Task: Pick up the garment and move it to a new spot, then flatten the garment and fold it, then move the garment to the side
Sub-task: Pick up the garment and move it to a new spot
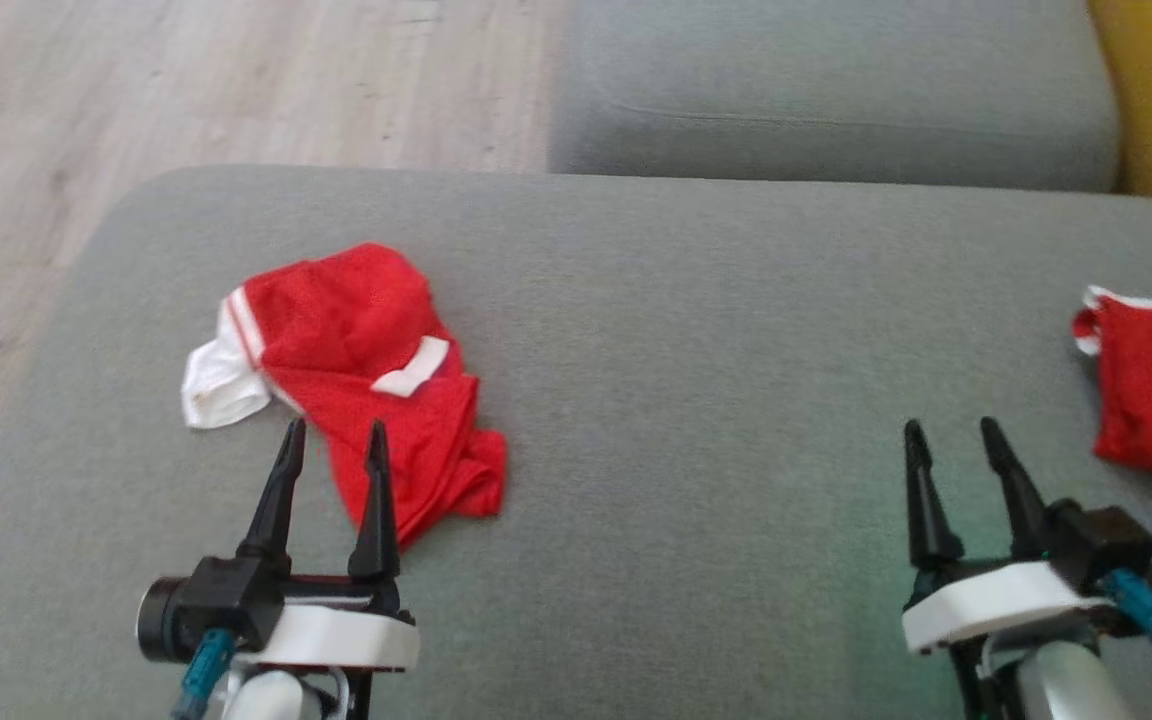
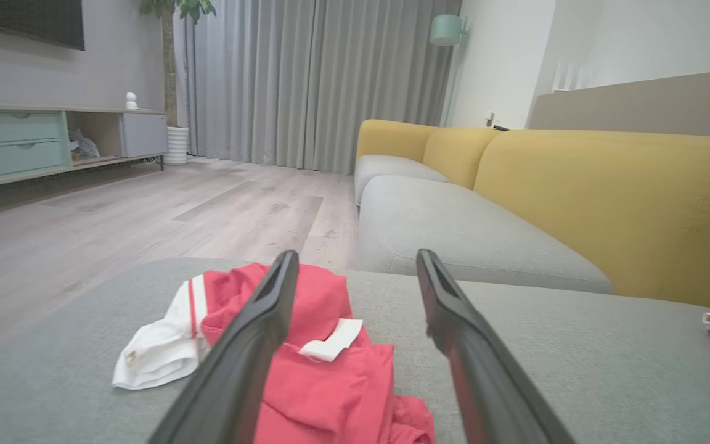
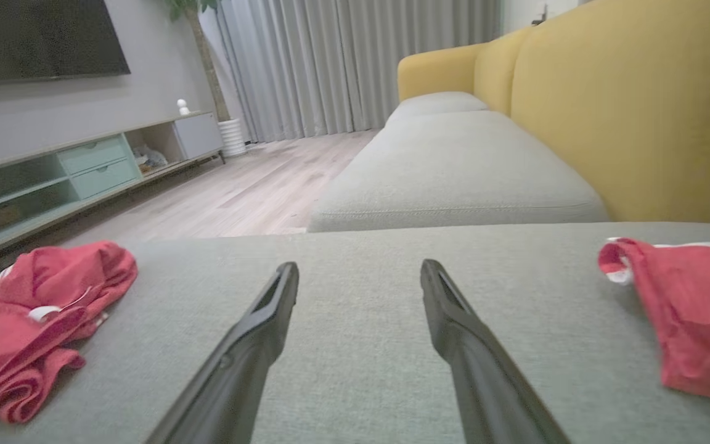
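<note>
We see the garment (image 1: 366, 380) lying crumpled on the grey sofa seat (image 1: 696, 330), toward the seat's left side. It is bright red. A loose white section (image 1: 221, 385) spills out at its left edge, and a white stripe runs where the red meets the white. A small white patch (image 1: 411, 367) sits tilted on top near the middle. The near end is bunched into soft folds (image 1: 466, 480), so nothing lies flat. Well apart from it, at the seat's right edge, we see a second garment (image 1: 1151, 390), also red with white trim along its far side. It lies flatter and is partly cut off by the picture's edge.
</note>
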Motion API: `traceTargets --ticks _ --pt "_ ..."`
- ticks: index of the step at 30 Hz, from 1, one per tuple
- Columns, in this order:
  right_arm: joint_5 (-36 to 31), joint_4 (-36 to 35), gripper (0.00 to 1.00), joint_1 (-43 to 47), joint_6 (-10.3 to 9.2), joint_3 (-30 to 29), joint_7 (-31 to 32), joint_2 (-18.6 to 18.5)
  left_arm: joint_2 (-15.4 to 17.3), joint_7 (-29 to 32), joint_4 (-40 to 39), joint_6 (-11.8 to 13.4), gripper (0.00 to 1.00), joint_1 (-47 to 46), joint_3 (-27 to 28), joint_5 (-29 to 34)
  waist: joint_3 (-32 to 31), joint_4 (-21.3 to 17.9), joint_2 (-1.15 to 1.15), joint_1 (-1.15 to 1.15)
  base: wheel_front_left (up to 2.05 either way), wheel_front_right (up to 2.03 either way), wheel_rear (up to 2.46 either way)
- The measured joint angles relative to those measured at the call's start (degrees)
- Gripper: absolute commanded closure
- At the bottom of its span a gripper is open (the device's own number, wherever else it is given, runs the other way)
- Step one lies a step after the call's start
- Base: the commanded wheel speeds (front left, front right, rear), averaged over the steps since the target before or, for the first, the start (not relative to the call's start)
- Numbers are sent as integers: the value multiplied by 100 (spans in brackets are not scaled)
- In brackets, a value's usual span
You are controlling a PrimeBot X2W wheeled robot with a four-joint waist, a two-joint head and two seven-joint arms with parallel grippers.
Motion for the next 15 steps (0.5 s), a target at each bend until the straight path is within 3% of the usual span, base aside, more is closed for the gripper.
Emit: traceTargets --ticks 15 --pt "316 130 0 85 0 825 0 0 2 0 75 -11 0 151 299 177 -208 990 0 0 0 0 0"
